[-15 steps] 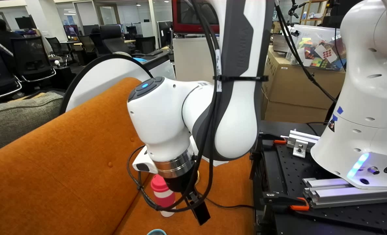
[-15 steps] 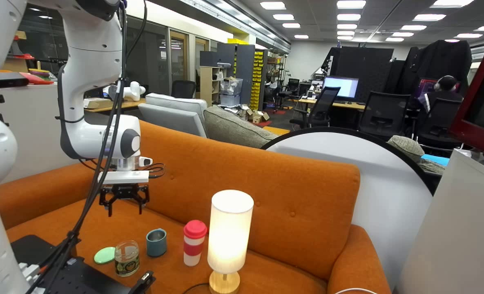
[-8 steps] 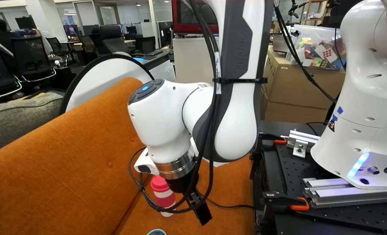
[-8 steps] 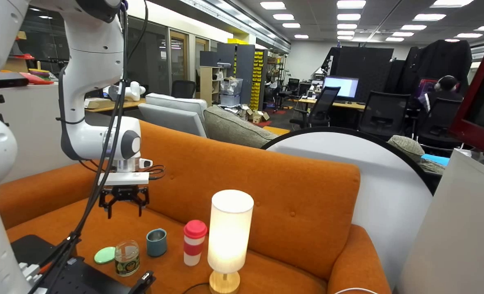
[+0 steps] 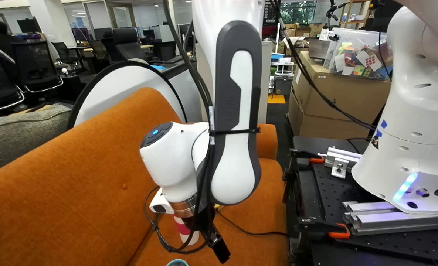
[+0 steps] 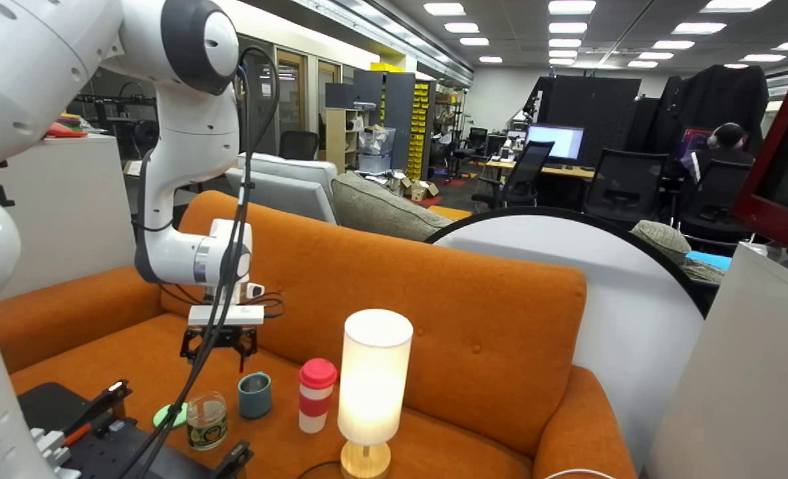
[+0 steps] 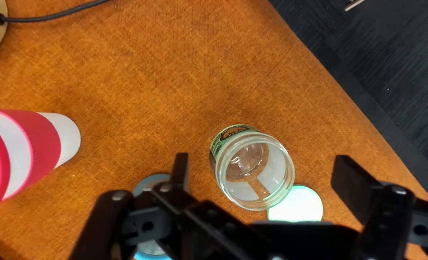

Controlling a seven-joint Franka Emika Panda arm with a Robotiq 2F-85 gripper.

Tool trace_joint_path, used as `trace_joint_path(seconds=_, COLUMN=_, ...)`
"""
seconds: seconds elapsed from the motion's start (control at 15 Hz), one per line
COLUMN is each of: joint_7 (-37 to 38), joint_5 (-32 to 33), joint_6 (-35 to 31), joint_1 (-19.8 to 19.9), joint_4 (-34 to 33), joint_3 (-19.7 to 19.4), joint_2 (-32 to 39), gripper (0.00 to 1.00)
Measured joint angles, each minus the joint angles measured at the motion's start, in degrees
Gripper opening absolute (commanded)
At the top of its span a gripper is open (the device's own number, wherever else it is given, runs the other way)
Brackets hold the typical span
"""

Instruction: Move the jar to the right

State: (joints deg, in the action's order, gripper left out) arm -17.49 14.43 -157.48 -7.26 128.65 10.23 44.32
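The jar (image 6: 206,426) is clear glass with a green patterned label, standing upright and uncovered on the orange sofa seat; it is out of view in an exterior view where only the mug's rim shows. In the wrist view the jar (image 7: 232,155) appears between the spread fingers, apart from both. My gripper (image 7: 262,164) is open and holds nothing. Seen in an exterior view, the gripper (image 6: 214,362) hangs above the seat, higher than the jar and partly behind cables. A single dark finger (image 5: 220,253) shows in an exterior view.
A pale green lid (image 7: 298,209) lies against the jar's side in the wrist view. A teal mug (image 6: 255,399), a pink-topped tumbler (image 6: 312,404) and a lit lamp (image 6: 375,382) stand on the seat. The sofa back (image 6: 433,299) rises behind. A black mount table (image 5: 326,192) borders the seat.
The arm has come down, its gripper shifting right in an exterior view and toward the mug. Jaws stay open. The jar, lid, mug, tumbler and lamp have not moved.
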Motion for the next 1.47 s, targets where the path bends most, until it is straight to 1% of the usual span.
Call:
trace_joint_path(seconds=0.2, joint_7=-2.3, joint_5=-0.1, joint_6=-0.1, joint_1=1.6, joint_4=-2.6, joint_3=1.4, joint_2=3.5, gripper=1.0)
trace_joint_path(seconds=0.73, joint_7=-2.1, joint_5=-0.2, joint_6=-0.5, joint_1=1.5, joint_4=-2.8, joint_3=1.6, joint_2=4.0, gripper=1.0)
trace_joint_path(seconds=0.93, joint_7=-2.1, joint_5=-0.7, joint_6=-5.7, joint_1=2.2, joint_4=-3.8, joint_3=2.6, joint_2=6.7, gripper=1.0)
trace_joint_path(seconds=1.13, joint_7=-2.0, joint_5=-0.8, joint_6=-11.1, joint_1=3.1, joint_4=-5.6, joint_3=3.0, joint_2=12.0, gripper=1.0)
trace_joint_path(seconds=1.33, joint_7=-2.0, joint_5=-0.8, joint_6=-14.2, joint_1=3.2, joint_4=-7.8, joint_3=2.1, joint_2=16.2, gripper=1.0)
trace_joint_path(seconds=1.47, joint_7=-2.0, joint_5=-0.7, joint_6=-14.9, joint_1=3.2, joint_4=-9.3, joint_3=1.7, joint_2=18.0, gripper=1.0)
